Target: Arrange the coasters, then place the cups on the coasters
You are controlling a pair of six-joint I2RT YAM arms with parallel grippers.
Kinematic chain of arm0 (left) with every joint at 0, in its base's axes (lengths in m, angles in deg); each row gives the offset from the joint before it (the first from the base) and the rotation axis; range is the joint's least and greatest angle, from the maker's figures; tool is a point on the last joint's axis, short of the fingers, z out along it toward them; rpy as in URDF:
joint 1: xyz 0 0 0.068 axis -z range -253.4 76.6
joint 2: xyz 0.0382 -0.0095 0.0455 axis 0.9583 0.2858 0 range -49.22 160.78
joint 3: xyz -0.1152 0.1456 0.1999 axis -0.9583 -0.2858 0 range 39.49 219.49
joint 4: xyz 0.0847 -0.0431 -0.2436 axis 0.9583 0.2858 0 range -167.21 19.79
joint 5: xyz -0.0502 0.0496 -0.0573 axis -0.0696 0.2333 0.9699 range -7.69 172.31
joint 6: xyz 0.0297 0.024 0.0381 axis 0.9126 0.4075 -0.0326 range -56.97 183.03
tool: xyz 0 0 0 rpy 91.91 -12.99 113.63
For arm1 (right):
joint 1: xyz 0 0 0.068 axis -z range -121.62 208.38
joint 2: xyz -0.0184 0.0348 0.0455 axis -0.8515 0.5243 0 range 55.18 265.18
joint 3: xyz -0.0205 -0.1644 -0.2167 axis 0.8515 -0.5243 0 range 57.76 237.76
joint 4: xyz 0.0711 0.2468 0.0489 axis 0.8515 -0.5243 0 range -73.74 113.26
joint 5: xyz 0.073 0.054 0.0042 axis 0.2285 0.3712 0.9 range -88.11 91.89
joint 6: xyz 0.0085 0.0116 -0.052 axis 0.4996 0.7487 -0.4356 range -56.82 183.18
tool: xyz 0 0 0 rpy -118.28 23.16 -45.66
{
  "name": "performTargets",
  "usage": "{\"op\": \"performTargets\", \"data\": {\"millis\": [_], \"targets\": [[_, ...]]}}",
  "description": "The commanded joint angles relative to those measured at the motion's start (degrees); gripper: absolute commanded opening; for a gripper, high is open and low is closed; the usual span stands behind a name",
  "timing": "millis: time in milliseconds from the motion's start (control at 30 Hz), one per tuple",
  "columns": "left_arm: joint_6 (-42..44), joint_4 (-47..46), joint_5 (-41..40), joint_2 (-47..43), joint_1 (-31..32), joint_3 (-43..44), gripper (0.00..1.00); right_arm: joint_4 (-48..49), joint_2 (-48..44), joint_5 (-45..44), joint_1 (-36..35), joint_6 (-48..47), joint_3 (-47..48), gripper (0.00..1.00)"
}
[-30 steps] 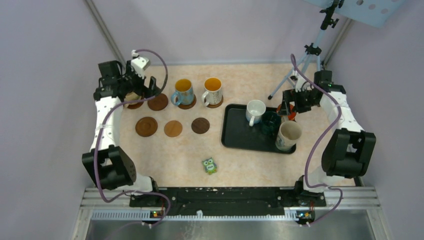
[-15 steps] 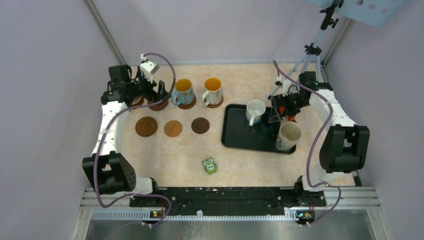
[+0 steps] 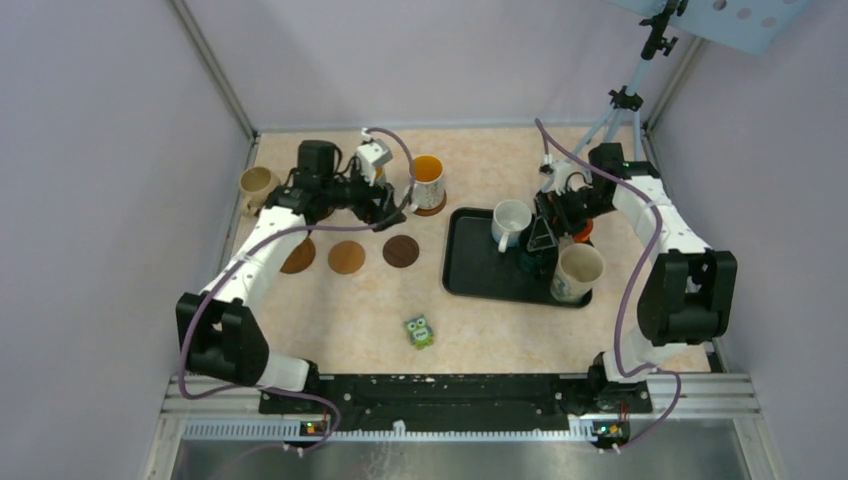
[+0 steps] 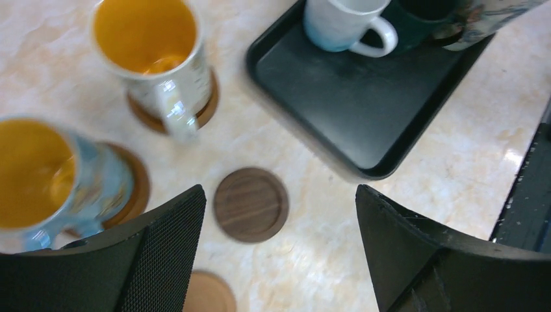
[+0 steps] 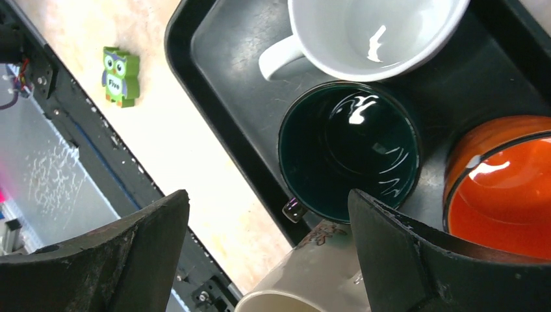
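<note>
My left gripper (image 3: 386, 207) (image 4: 281, 201) hangs open and empty over a dark brown coaster (image 4: 251, 204) (image 3: 401, 250), with a tan coaster (image 3: 347, 257) beside it. An orange-lined cup (image 3: 427, 170) (image 4: 146, 39) and a blue-handled cup (image 4: 39, 175) each stand on a coaster. A beige cup (image 3: 255, 183) stands at the far left. My right gripper (image 3: 543, 236) (image 5: 268, 195) is open above the black tray (image 3: 470, 270), over the dark green cup (image 5: 351, 149). Around that cup are a white cup (image 3: 511, 220), an orange-red cup (image 5: 507, 182) and a cream cup (image 3: 578, 270).
A small green owl figure (image 3: 419, 331) lies near the front middle of the table. A tripod (image 3: 600, 140) stands at the back right behind the tray. My left arm crosses over another brown coaster (image 3: 297, 257) and hides the back-left coasters in the top view.
My left arm has swung right, away from the beige cup at the far left, to above the middle coasters. My right gripper has shifted left over the tray's cups.
</note>
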Motion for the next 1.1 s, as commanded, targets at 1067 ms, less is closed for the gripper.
{"op": "performTargets", "data": {"millis": [1067], "targets": [[-22.83,-15.55,-46.33,38.80,39.22,22.94,0.60,18.94,-10.79,7.17,14.41,14.88,-3.03,0.92]]}}
